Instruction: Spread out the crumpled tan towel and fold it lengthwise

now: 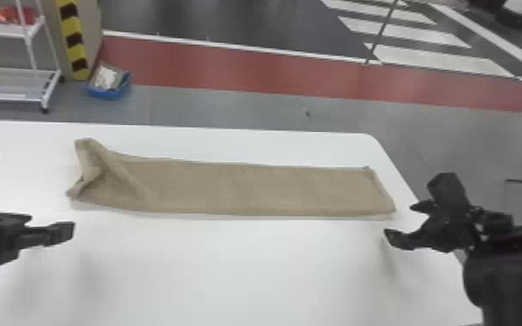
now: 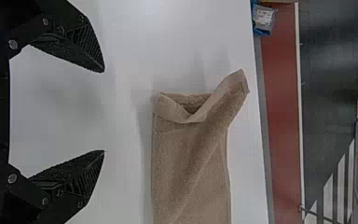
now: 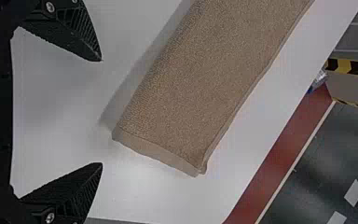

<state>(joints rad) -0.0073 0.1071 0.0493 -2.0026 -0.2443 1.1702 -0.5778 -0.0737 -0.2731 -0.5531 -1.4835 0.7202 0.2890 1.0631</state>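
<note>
Fingers spread wide and empty, the left gripper (image 2: 104, 111) and right gripper (image 3: 101, 112) flank a tan towel (image 1: 247, 188) laid in a long strip across a white tabletop (image 1: 230, 268). The lengthwise fold looks made; straightening the rucked left end appears next. Beyond, a blue bin (image 1: 104, 94) sits on the gray floor (image 1: 212, 106) between a wheeled rack (image 1: 0, 29) and a red walkway (image 1: 230, 69).

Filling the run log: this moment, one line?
tan cloth towel: long flat strip, left end rumpled | on white tabletop | black left claw: open, empty | black right claw: open, empty
</note>
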